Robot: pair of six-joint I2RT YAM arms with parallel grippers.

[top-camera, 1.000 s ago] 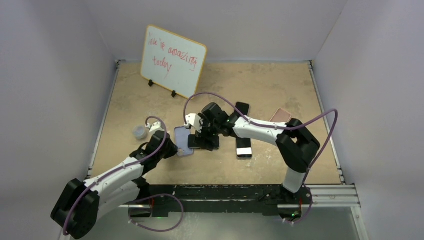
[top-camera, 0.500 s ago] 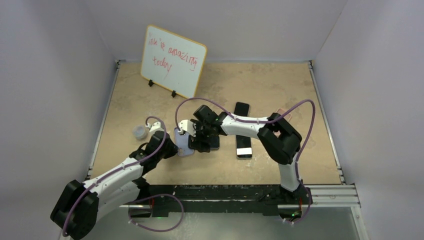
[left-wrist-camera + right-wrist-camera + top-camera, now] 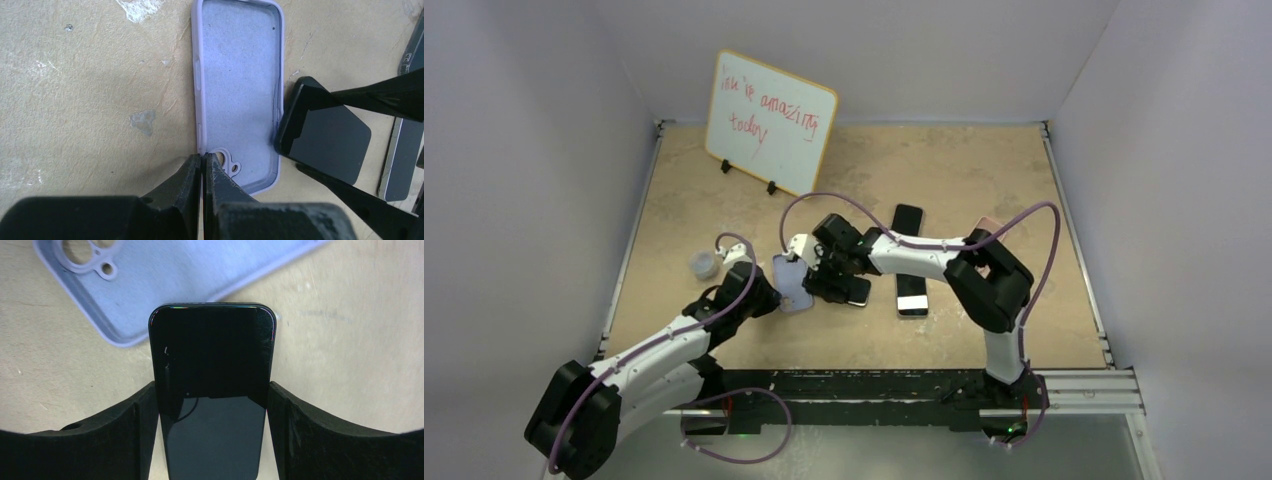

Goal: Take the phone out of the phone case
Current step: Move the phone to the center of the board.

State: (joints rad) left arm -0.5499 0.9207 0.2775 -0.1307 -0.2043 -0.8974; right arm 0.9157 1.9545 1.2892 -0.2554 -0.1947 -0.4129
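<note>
In the left wrist view we see the lilac phone case [image 3: 240, 75] lying open side up on the tan table [image 3: 75, 100], in the upper middle of the frame. Its inside is bare and its camera cut-out is toward the bottom. The left gripper [image 3: 202, 162] has its jaws together, pinching the case's thin wall at the lower left corner beside that cut-out. The phone [image 3: 325, 135] is out of the case. It sits at centre right, dark screen up, one short end just beside the case's right wall. It looks tilted, though we cannot tell whether that end touches the wall. In the right wrist view we find the right gripper [image 3: 212, 395] clamped on the phone, one black finger against each long side. From the top camera, case and phone sit at the middle of the table. A second phone [image 3: 911, 295] lies to their right, a third phone [image 3: 907, 217] above it, and a small clear cup [image 3: 704, 265] at left. A whiteboard [image 3: 769, 122] with red writing stands at upper left.
</note>
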